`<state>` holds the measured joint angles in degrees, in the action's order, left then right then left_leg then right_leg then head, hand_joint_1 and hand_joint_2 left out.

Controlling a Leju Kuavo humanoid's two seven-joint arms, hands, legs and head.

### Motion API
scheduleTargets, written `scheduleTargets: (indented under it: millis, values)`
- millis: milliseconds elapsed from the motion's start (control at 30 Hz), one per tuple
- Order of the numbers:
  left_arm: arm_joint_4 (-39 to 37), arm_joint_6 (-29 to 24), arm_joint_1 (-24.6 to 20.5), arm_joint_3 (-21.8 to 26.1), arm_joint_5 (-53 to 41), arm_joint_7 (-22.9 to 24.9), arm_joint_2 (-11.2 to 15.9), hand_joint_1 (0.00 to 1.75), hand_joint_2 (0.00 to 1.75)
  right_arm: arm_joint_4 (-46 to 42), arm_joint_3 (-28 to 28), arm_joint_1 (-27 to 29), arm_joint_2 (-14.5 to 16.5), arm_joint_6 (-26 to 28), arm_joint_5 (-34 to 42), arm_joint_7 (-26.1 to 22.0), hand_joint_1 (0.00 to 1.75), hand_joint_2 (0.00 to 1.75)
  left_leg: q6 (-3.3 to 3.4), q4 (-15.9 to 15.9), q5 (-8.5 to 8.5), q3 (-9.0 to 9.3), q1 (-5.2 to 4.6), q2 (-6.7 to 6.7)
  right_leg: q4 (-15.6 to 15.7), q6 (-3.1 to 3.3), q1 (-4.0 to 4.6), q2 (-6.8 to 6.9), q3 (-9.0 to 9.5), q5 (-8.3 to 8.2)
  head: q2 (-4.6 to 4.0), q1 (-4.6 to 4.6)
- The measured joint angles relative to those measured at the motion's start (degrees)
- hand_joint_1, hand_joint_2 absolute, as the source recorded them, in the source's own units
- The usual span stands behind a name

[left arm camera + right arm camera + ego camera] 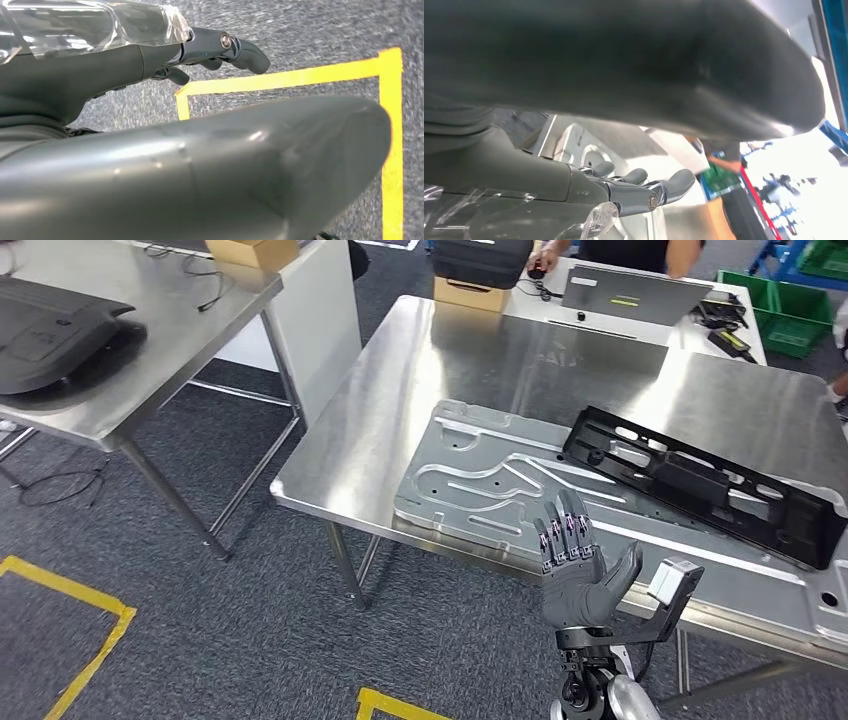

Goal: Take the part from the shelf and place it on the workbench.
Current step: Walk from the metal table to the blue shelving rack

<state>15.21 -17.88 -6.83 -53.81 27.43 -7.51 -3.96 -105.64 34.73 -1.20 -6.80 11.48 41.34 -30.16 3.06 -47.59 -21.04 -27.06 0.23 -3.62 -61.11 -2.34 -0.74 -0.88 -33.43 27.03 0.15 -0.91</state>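
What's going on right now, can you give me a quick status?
Right hand open, raised at the workbench edge. Left hand empty, hanging over the floor. Silver part and black part lie on the bench. Nothing in the way.

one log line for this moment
right hand: open, raised at workbench edge | left hand: empty, over floor | metal plate, black part: on workbench

Right hand (624, 187), fingers extended, above what looks like the metal part (579, 147).
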Motion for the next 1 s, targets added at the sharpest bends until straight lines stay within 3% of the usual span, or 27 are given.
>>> scheduleTargets:
  millis: [67, 133, 167, 233, 300, 367, 400, 433, 467, 500, 567, 633, 700, 767, 833, 900, 933, 967, 1000]
  values:
    - [0.00, 0.02, -0.13, -0.07, 0.01, 0.20, -0.10, 0.00, 0.00, 0.24, 0.00, -0.02, 0.00, -0.40, 0.58, 0.35, 0.00, 0.00, -0.31, -0.10, 0.09, -0.14, -0.10, -1.43, 8.85, 0.85, 0.12, -2.87, 4.22, -3.84, 0.00, 0.02]
    - [0.00, 0.04, -0.19, -0.16, 0.02, 0.26, -0.21, 0.00, 0.00, 0.76, 0.02, -0.11, 0.02, -1.07, 1.56, 1.07, 0.00, 0.00, -0.86, -0.10, 0.33, -0.68, -0.05, -2.61, 12.41, 1.34, 0.31, -4.11, 5.69, -4.78, 0.00, 0.03]
    - [0.00, 0.04, -0.12, -0.20, 0.02, 0.30, -0.22, 0.00, 0.00, 1.10, 0.03, -0.19, 0.04, -1.37, 2.04, 1.44, 0.00, 0.00, -1.19, 0.03, 0.51, -0.98, -0.02, -3.21, 12.85, 1.48, 0.25, -3.48, 5.74, -4.77, 0.00, 0.03]
    - [-0.01, 0.02, 0.06, -0.27, 0.03, 0.36, -0.19, 0.00, 0.00, 1.93, 0.04, -0.39, 0.13, -1.83, 2.76, 2.03, 0.00, 0.00, -1.84, -1.00, -0.19, -1.86, -0.11, -1.88, 13.57, 1.81, 0.02, -2.05, 5.91, -5.06, 0.00, -0.03]
    - [-0.02, 0.01, 0.03, -0.32, 0.05, 0.42, -0.15, 0.00, 0.00, 2.92, 0.05, -0.52, 0.21, -2.07, 3.28, 2.50, 0.00, 0.00, -2.44, -7.12, -3.52, -4.90, -0.21, 1.16, 14.10, 2.12, -0.15, -0.44, 6.08, -5.31, 0.00, -0.07]
    - [-0.02, 0.01, -0.09, -0.36, 0.07, 0.41, -0.15, 0.00, 0.00, 4.05, 0.12, -0.54, 0.30, -2.25, 3.52, 2.78, 0.00, 0.00, -2.96, -16.49, -7.39, -9.63, -0.01, 2.42, 14.14, 2.25, -0.11, 1.23, 6.06, -5.28, 0.00, -0.05]
    - [-0.02, 0.01, -0.04, -0.38, 0.09, 0.42, -0.15, 0.00, 0.00, 4.63, 0.19, -0.55, 0.34, -2.35, 3.62, 2.95, 0.00, 0.00, -3.13, -19.40, -8.10, -11.16, 0.13, 2.56, 14.13, 2.24, -0.10, 2.05, 6.05, -5.24, 0.00, -0.05]
    - [-0.02, 0.01, 0.05, -0.39, 0.10, 0.44, -0.15, 0.00, 0.00, 5.22, 0.28, -0.59, 0.41, -2.50, 3.73, 3.13, 0.00, 0.00, -3.24, -19.98, -7.74, -11.53, 0.26, 2.71, 14.12, 2.21, -0.09, 2.83, 6.05, -5.20, 0.00, -0.05]
    - [-0.02, 0.01, 0.13, -0.39, 0.11, 0.45, -0.14, 0.00, 0.00, 5.80, 0.40, -0.66, 0.49, -2.67, 3.89, 3.34, 0.00, 0.00, -3.27, -17.72, -6.25, -10.47, 0.34, 3.04, 14.11, 2.14, -0.10, 3.53, 6.07, -5.14, 0.00, -0.05]
    - [-0.02, 0.01, 0.15, -0.39, 0.12, 0.47, -0.14, 0.00, 0.00, 6.37, 0.57, -0.76, 0.60, -2.86, 4.03, 3.54, 0.00, 0.00, -3.23, -13.25, -4.12, -8.23, 0.37, 3.81, 14.10, 2.02, -0.09, 4.16, 6.14, -5.07, 0.00, -0.07]
    - [-0.02, 0.01, -0.04, -0.41, 0.11, 0.48, -0.14, 0.00, 0.00, 7.45, 0.94, -0.97, 0.87, -3.24, 4.21, 3.74, 0.00, 0.00, -2.87, -3.86, -0.53, -3.32, 0.11, 6.57, 13.95, 1.61, 0.18, 5.23, 6.26, -4.82, 0.01, -0.08]
    - [-0.02, 0.01, -0.25, -0.45, 0.11, 0.51, -0.15, 0.00, 0.00, 8.48, 1.24, -1.11, 1.04, -3.53, 4.27, 3.79, 0.00, 0.00, -2.35, -0.11, 0.69, -1.58, -0.18, 7.75, 13.77, 1.06, 0.56, 6.29, 6.30, -4.62, 0.01, -0.08]
    - [-0.02, -0.01, -0.15, -0.48, 0.11, 0.67, -0.14, 0.00, 0.00, 9.28, 1.46, -1.26, 1.19, -3.65, 4.36, 3.79, 0.00, 0.00, -1.70, 0.12, 1.00, -1.87, -0.12, 6.42, 13.69, 0.47, 0.57, 7.24, 6.31, -4.38, 0.01, -0.10]
    - [-0.02, -0.03, 0.02, -0.48, 0.09, 0.82, -0.11, 0.00, 0.00, 9.85, 1.68, -1.47, 1.31, -3.74, 4.39, 3.77, 0.00, 0.00, -0.96, 0.44, 1.36, -1.84, 0.07, 5.12, 11.05, -0.04, 0.27, 5.45, 5.29, -2.32, 0.01, -0.13]
    - [-0.02, -0.04, -0.05, -0.50, 0.07, 0.86, -0.10, 0.00, 0.00, 10.54, 1.86, -1.51, 1.31, -3.83, 4.50, 3.73, 0.00, 0.00, -0.48, 0.58, 1.56, -1.81, 0.16, 3.86, 2.87, -0.31, 0.07, 2.36, 1.64, 2.04, 0.00, -0.10]
    - [-0.02, -0.02, -0.11, -0.56, 0.07, 1.03, -0.10, 0.00, 0.00, 11.45, 2.03, -1.38, 1.31, -3.86, 4.74, 3.74, 0.00, 0.00, -0.34, 0.56, 1.57, -1.83, 0.12, 2.41, -5.74, -0.42, 0.08, 1.28, -2.64, 5.12, 0.00, -0.10]
    - [-0.02, -0.02, -0.08, -0.59, 0.07, 1.14, -0.10, 0.00, 0.00, 11.90, 2.13, -1.34, 1.31, -3.86, 4.90, 3.76, 0.00, 0.00, -0.33, 0.55, 1.57, -1.79, 0.11, 1.62, -7.16, -0.44, 0.07, 1.16, -3.54, 4.99, 0.00, -0.10]
    - [-0.02, -0.03, -0.03, -0.62, 0.08, 1.24, -0.09, 0.00, 0.00, 12.33, 2.20, -1.31, 1.31, -3.88, 5.10, 3.81, 0.00, 0.00, -0.34, 0.53, 1.56, -1.70, 0.13, 0.82, -5.80, -0.41, 0.03, 1.05, -3.12, 3.60, 0.00, -0.10]
    - [-0.02, -0.05, -0.01, -0.65, 0.10, 1.28, -0.09, 0.00, 0.00, 12.72, 2.23, -1.31, 1.31, -3.89, 5.28, 3.84, 0.00, 0.00, -0.38, 0.52, 1.54, -1.58, 0.18, 0.00, -2.06, -0.33, -0.04, 0.63, -1.53, 1.29, 0.01, -0.09]
